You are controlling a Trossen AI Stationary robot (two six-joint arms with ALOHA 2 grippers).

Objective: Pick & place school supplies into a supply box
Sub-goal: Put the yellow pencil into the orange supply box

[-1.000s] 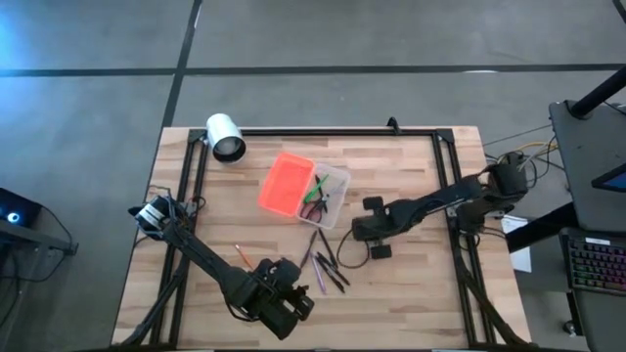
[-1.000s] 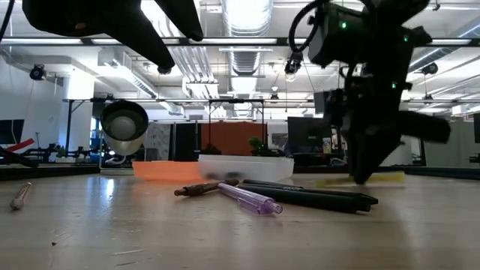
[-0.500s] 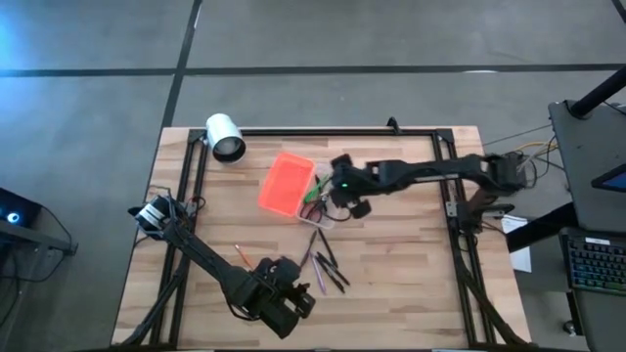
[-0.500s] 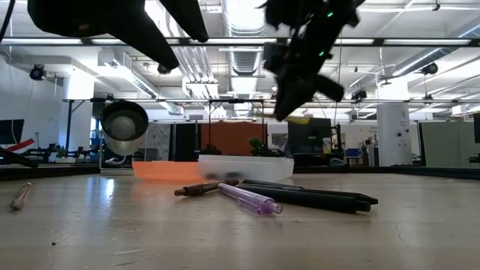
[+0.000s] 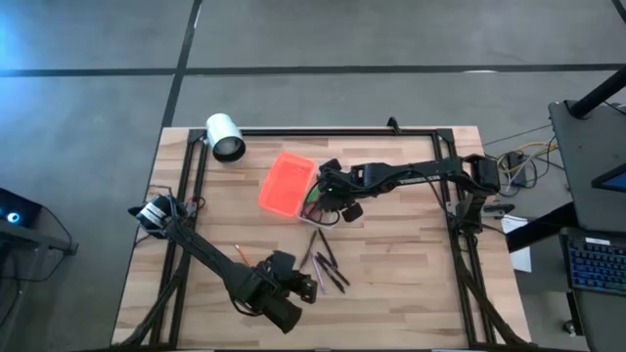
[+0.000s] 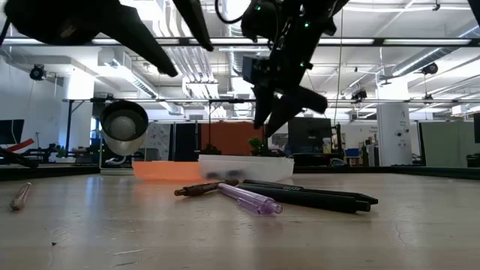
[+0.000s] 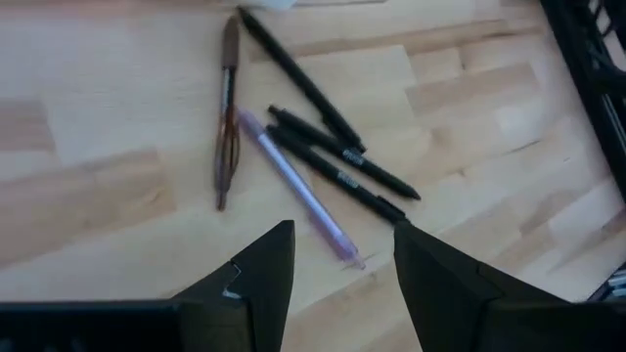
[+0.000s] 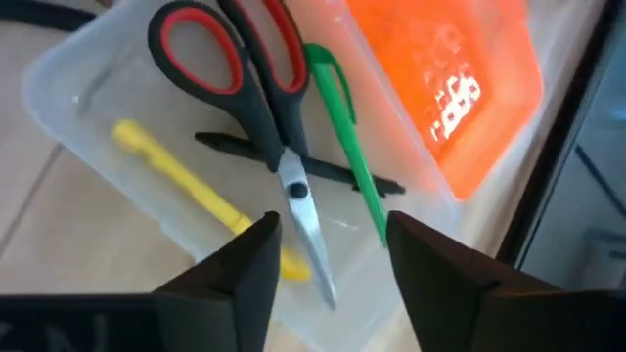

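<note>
**Supply box open at mid-table, right gripper empty above its tray**

The supply box lies near the middle of the tabletop, a little toward the far edge, its orange lid folded out flat on the left of the clear tray.

Starting at the left, a white cylinder lies by the far left corner. An orange pencil rests alone toward the near left; the low view shows it as a short stub well apart from everything else.

The left gripper hovers near the front edge, fingers apart and empty. Only its wrist view sorts out the loose pile just ahead of it: a brown pen, a purple pen and three black pens lying crossed on the wood.

Farther right, the right gripper hangs over the tray. The low view shows its fingers spread, holding nothing, clear above the tray. Its wrist view alone reveals the tray's contents: red-handled scissors, a yellow highlighter, a green pen and a thin dark pencil lying under the scissors.
</note>
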